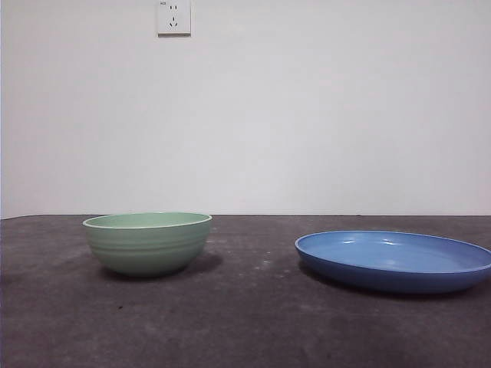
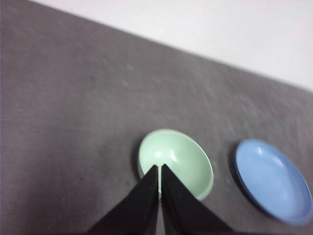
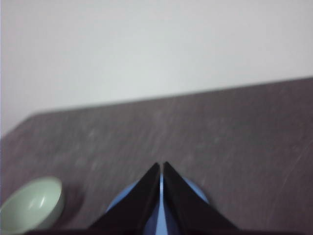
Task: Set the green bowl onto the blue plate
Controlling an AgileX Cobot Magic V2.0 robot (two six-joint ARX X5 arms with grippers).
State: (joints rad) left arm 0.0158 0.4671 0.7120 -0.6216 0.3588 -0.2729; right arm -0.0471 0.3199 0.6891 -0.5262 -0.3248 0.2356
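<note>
1. The green bowl [image 1: 147, 243] stands upright on the dark surface [image 1: 245, 322] at about 9 o'clock of the scene in the front view, empty, untouched, well apart from the plate.
2. The left hand [image 2: 160, 169] hangs high, back short of the bowl, its two black jaws pressed together with only a hairline slit between them. It is not in the front view at all, so I judge the reach has hardly begun.
3. To do it well, spread the jaws first, then come down over the bowl's near rim so one jaw goes inside and one outside, and pinch the wall firmly; the glaze looks slippery.
4. The blue plate [image 1: 395, 261] lies flat at about 3 o'clock. Carry the bowl level and set it at the plate's middle.
5. The right hand [image 3: 161, 169] waits back short of the plate, jaws also pressed together.
</note>
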